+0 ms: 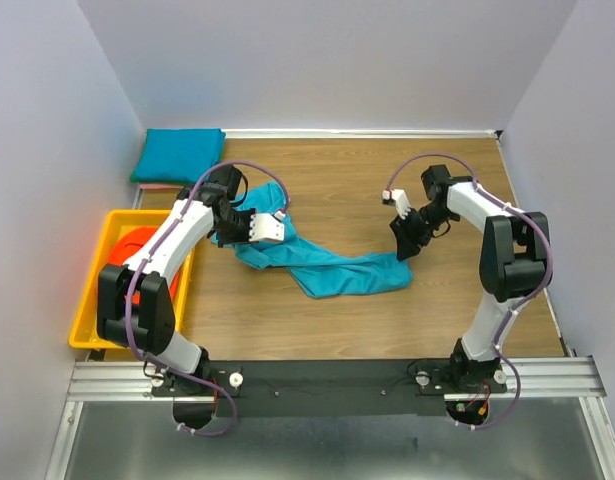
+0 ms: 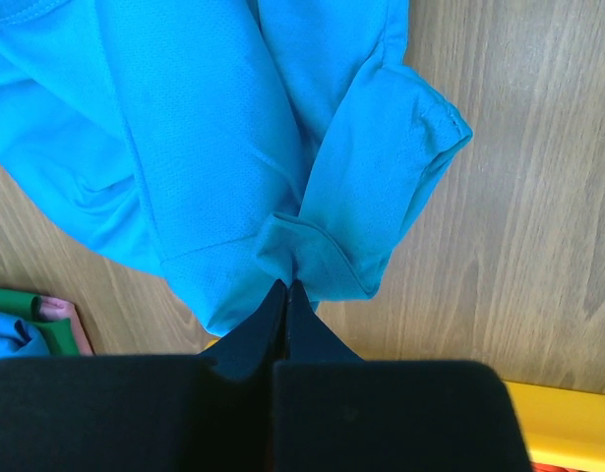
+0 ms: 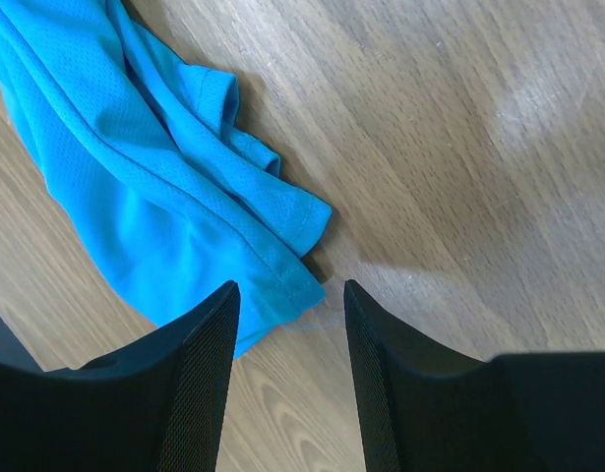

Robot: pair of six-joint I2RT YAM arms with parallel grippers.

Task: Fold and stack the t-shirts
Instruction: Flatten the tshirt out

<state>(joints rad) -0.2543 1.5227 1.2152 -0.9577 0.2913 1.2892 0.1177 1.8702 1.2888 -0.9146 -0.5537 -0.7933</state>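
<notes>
The teal t-shirt [image 1: 332, 270] lies unfolded and rumpled in the middle of the table [image 1: 337, 180], drawn out into a long, twisted band that runs from the left arm across to the right arm. Its left part is bunched and lifted a little off the wood towards the left gripper [image 1: 259, 228]. The right part lies flat and ends in a hem corner beneath the right gripper [image 1: 403, 240].

In the left wrist view, the left gripper [image 2: 285, 295] has its fingers pressed together, pinching a small fold at the edge of the teal t-shirt [image 2: 213, 147]. The cloth fans out from that pinch towards the far side, with a sleeve opening lying just to the right of it.

In the right wrist view, the right gripper [image 3: 287, 295] has its jaws apart and a corner of cloth between them. It hangs over the hem corner of the teal t-shirt [image 3: 135, 197]. The cloth runs partly under one finger, and whether that finger touches it cannot be told.

A folded teal t-shirt [image 1: 177, 155] sits as a neat rectangle in the far left corner of the table, well apart from the loose one. An orange-red t-shirt [image 1: 127, 248] lies inside the yellow tray [image 1: 82, 325], which stands along the left edge of the table, just beside the left arm. A corner of this tray [image 2: 568, 413] also shows near the left gripper's fingers.
</notes>
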